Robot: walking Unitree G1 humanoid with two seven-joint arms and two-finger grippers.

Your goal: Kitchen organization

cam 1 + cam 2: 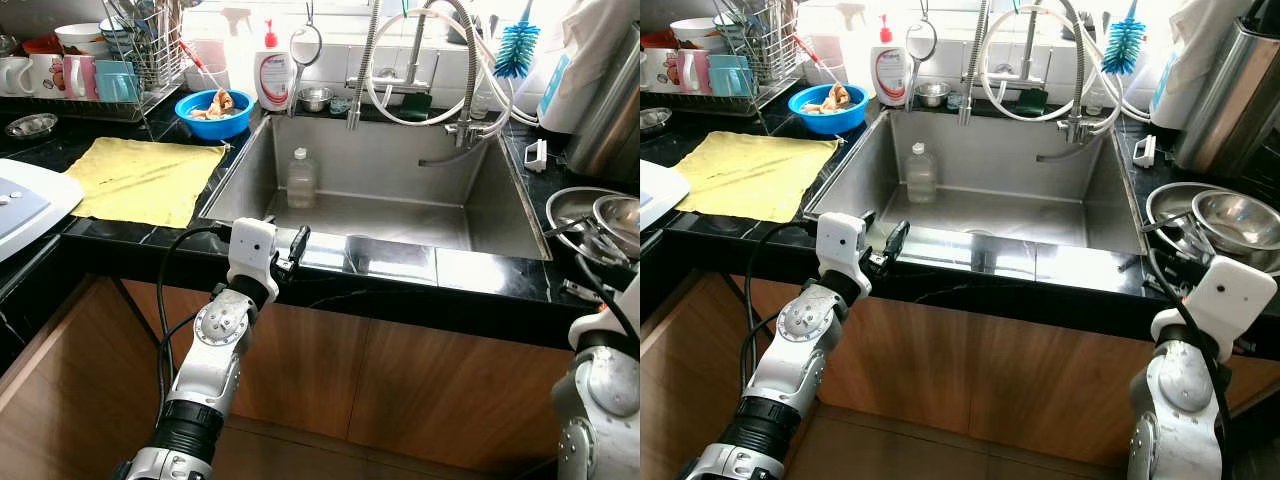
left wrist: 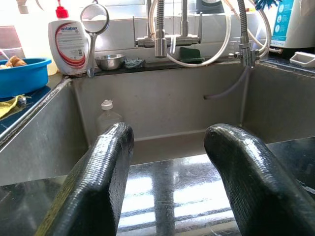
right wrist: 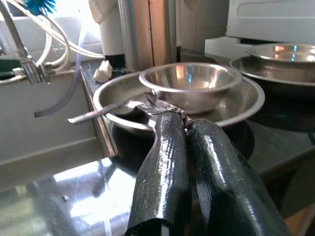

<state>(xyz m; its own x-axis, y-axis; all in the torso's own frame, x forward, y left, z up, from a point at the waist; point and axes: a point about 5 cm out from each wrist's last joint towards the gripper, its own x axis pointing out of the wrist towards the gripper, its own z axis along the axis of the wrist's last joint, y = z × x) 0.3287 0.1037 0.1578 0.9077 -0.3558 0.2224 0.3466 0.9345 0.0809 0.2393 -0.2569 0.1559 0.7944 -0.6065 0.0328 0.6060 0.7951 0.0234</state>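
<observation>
Judging from the layout, the step in hand is handling the metal cutlery at the steel pan with the right gripper. The clear plastic bottle (image 1: 301, 177) stands upright with its white cap on at the rear left of the sink (image 1: 490, 215) basin, against the back wall. The left gripper (image 1: 297, 247) rests at the sink's front rim with its fingers (image 2: 101, 182) spread apart, aimed toward the bottle and well short of it. If the bottle were wanted, a sound approach would clear the rim, descend into the basin and close around the bottle's body below the cap; the bottle looks light and likely to tip if nudged.

The right gripper (image 3: 182, 147) sits over the surface right of the sink, fingers pressed together, holding metal cutlery between its fingertips.

Containers: the bottle's contents cannot be determined. A blue bowl (image 1: 214, 112) behind the yellow cloth (image 1: 140, 178) holds brownish scraps. A steel pan (image 3: 172, 105) carries a smaller steel bowl (image 3: 189, 83) and a spoon (image 3: 106, 112).
</observation>
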